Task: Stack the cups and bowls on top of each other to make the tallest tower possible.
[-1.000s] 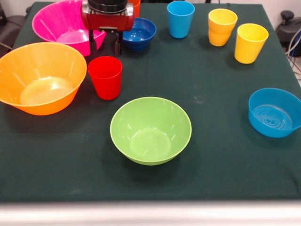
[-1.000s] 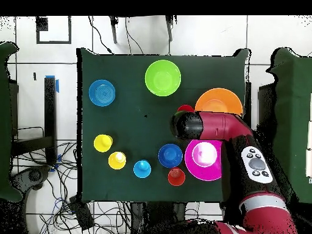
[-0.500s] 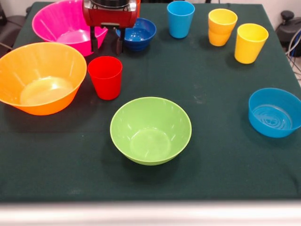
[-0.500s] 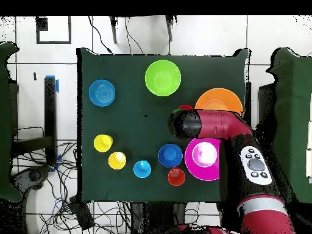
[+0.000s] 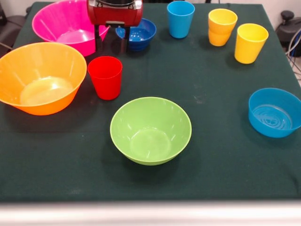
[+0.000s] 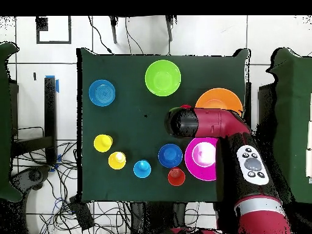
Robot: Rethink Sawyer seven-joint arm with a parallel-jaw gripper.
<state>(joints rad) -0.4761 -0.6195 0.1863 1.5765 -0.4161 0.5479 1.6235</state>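
Observation:
My gripper hangs open and empty just behind the red cup, between the pink bowl and the dark blue bowl. The green bowl sits at the middle front and the yellow-orange bowl at the left. A light blue cup and two yellow cups stand at the back right. The light blue bowl is at the right edge. In the overhead view the arm's wrist covers the red cup, and an orange cup stands near the base-side edge. Nothing is stacked.
All pieces stand upright and apart on the dark green cloth. The table's front edge runs along the bottom of the front view. Cables lie on the floor beside the table.
The gripper has shifted a little to the right and slightly up in the front view, still open. Cups and bowls have not moved.

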